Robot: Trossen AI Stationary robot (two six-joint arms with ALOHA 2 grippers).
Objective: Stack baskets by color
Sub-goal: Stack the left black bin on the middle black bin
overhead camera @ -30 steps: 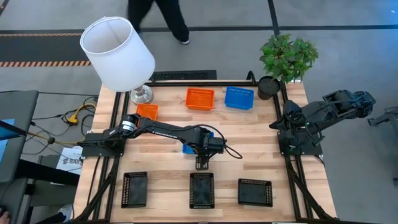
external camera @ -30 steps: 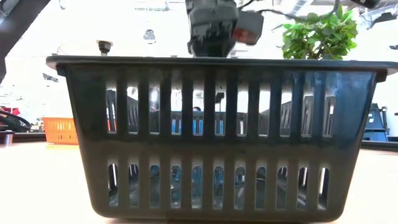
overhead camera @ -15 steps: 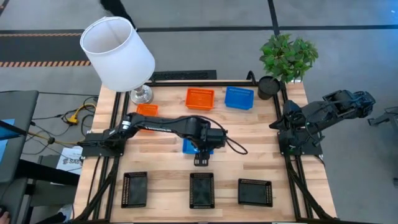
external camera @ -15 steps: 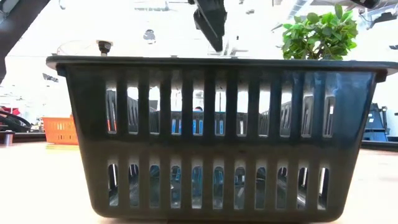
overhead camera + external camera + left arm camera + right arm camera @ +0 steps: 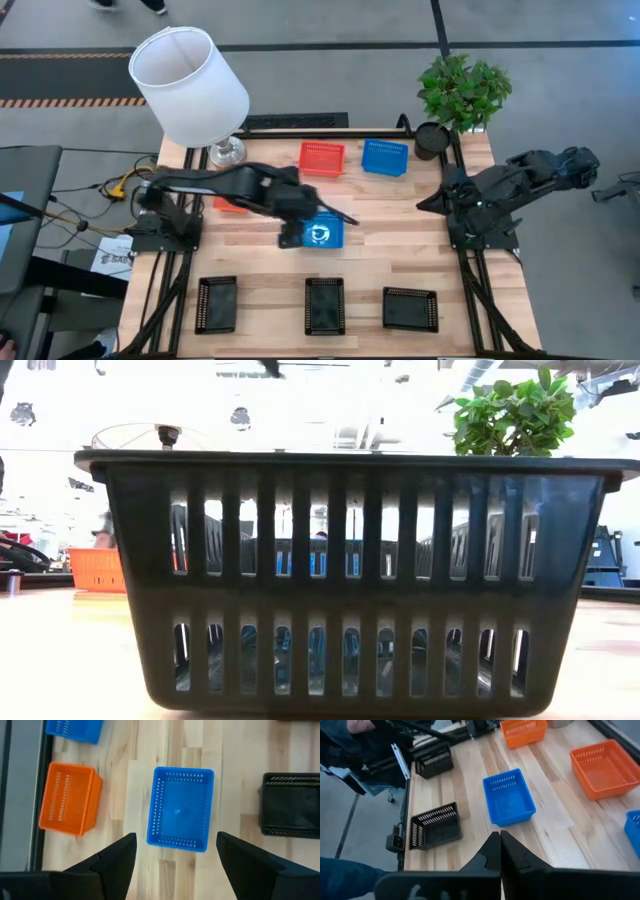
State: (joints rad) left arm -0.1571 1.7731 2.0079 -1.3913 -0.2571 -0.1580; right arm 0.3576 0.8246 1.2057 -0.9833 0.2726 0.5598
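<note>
Here, an empty blue basket (image 5: 180,809) of perforated plastic, flat on the wooden table (image 5: 400,210) near its middle, lying just beyond and between the spread, unladen fingers of the left gripper (image 5: 175,851) hovering above. At the table's right edge, the right gripper (image 5: 500,851), clenched on nothing.

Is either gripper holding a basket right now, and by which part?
Nothing is held. The left gripper is open above the blue basket on the table; the right gripper is shut on nothing.
</note>
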